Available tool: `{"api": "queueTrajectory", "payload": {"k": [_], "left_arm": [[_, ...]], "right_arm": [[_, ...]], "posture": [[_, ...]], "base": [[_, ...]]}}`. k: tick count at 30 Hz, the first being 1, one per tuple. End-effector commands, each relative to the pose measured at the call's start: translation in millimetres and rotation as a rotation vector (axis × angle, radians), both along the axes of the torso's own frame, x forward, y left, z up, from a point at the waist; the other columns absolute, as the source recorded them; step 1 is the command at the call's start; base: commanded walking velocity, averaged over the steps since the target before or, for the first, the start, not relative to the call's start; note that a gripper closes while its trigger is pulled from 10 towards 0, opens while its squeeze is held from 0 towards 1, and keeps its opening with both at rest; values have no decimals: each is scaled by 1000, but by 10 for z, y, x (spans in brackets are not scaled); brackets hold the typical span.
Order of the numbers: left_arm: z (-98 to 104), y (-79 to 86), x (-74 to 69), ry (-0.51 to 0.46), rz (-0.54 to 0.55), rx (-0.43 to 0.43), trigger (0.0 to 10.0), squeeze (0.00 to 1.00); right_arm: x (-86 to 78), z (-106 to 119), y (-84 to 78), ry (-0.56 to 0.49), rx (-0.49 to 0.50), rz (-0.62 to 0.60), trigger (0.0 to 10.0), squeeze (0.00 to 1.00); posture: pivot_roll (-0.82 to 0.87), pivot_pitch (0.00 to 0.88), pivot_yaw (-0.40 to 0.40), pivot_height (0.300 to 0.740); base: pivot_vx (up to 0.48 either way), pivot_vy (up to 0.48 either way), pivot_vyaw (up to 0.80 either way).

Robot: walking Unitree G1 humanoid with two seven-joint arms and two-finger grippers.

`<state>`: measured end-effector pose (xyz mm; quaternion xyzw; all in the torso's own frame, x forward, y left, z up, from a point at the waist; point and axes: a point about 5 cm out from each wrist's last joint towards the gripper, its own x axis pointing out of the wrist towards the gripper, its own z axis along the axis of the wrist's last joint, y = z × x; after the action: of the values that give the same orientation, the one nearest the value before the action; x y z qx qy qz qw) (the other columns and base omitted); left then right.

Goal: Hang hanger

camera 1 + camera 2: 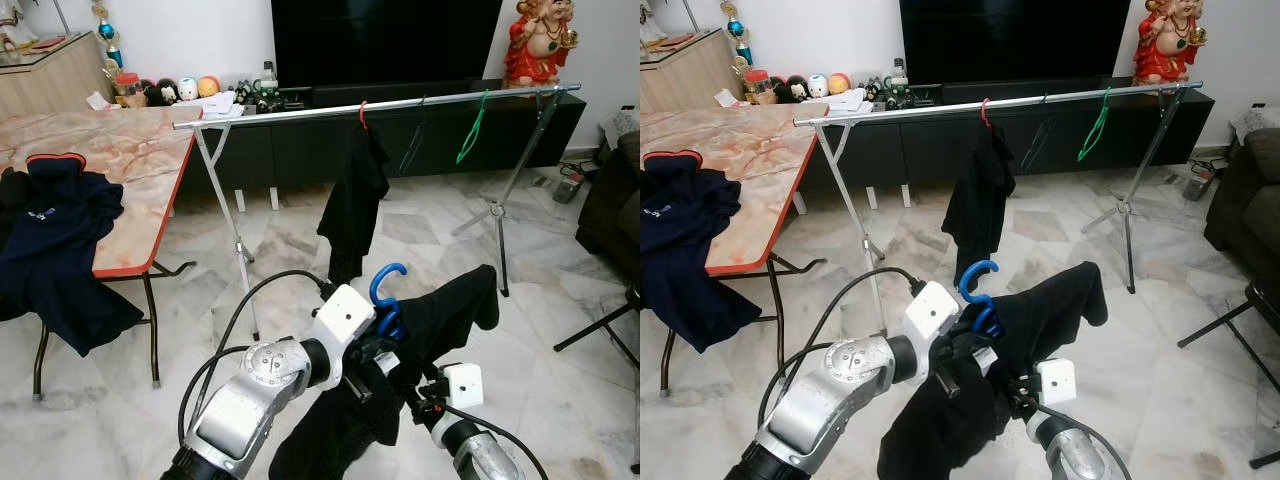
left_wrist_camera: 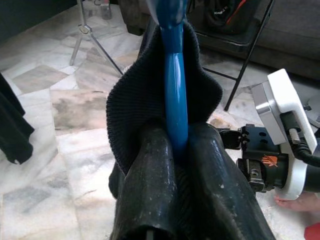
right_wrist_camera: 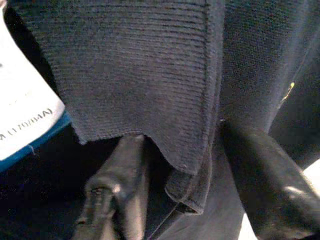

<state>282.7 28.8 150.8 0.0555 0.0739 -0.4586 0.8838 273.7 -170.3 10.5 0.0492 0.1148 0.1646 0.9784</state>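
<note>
1. The white label [image 3: 22, 112] sewn into the dark shirt [image 1: 1040, 305] carries small print that looks like "(170/88A)", seen slightly tilted in my right wrist view; I cannot read the rest of it.
2. A small orange logo sits on the black body of my right gripper in my left wrist view, too small for me to read.
3. My left gripper [image 2: 177, 150] has its two black fingers [image 2: 150, 185] pressed together on the neck of the blue hanger [image 1: 385, 290], with the shirt's ribbed collar bunched around the stem just beyond my fingertips.
4. My left arm [image 1: 260, 385] reaches forward and to the right from the lower left of my head view, wrist raised, so the blue hook stands up just past its white camera block.
5. My right gripper [image 3: 185, 165] is in the shirt fabric below the hanger, one finger on each side of a folded knit edge; I cannot tell whether it grips the cloth or only lies against it.
6. My right arm [image 1: 480, 450] comes up from the bottom edge, close beside the left.
7. The hanger with its shirt is held in the air in front of me, well short of the metal clothes rail [image 1: 400, 102], where a black garment [image 1: 352, 200] on a red hanger [image 1: 362, 112] and a bare green hanger [image 1: 472, 130] hang.
8. A navy shirt [image 1: 55, 240] lies draped over the edge of the marble-patterned table [image 1: 130, 160] on my left
</note>
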Motion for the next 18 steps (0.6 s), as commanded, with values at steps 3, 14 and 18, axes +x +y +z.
{"api": "queueTrajectory", "payload": {"k": [3, 14, 18], "left_arm": [[125, -18, -24, -37, -22, -30, 10000, 0], [143, -13, -45, -26, -25, -51, 10000, 0], [148, -9, -45, -24, -25, -56, 10000, 0]], "right_arm": [[12, -12, -11, 7, -3, -12, 0, 0], [25, -23, -35, 14, -7, -27, 0, 0], [28, -28, -45, 18, -8, -33, 0, 0]], "posture": [[-27, 16, 34, 740], [-28, 19, 34, 740], [-28, 18, 34, 740]], "base": [[0, 0, 0], [0, 0, 0], [0, 0, 0]]}}
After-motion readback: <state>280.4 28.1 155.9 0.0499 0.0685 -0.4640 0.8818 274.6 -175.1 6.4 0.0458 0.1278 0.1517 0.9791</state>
